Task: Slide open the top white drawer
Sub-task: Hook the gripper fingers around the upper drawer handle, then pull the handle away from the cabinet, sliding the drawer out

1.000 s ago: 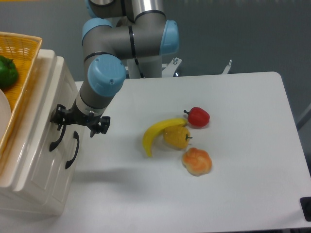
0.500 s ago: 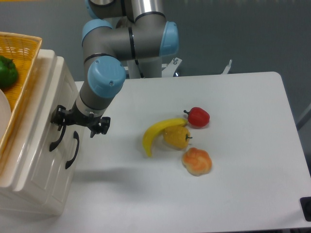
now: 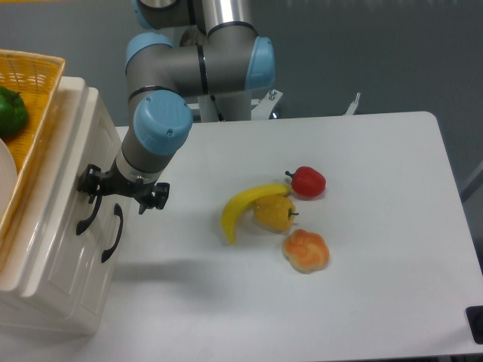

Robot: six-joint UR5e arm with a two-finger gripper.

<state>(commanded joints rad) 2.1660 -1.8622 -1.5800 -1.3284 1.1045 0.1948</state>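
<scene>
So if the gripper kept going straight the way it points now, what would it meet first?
Most likely the top white drawer: the gripper faces its front beside the upper black handle. Depth is unclear, so contact can't be judged.

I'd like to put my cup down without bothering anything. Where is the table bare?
The right half of the table, beyond the red pepper, is bare, as is the front strip below the orange fruit. It is crowded around the banana and by the gripper at the drawers.
</scene>
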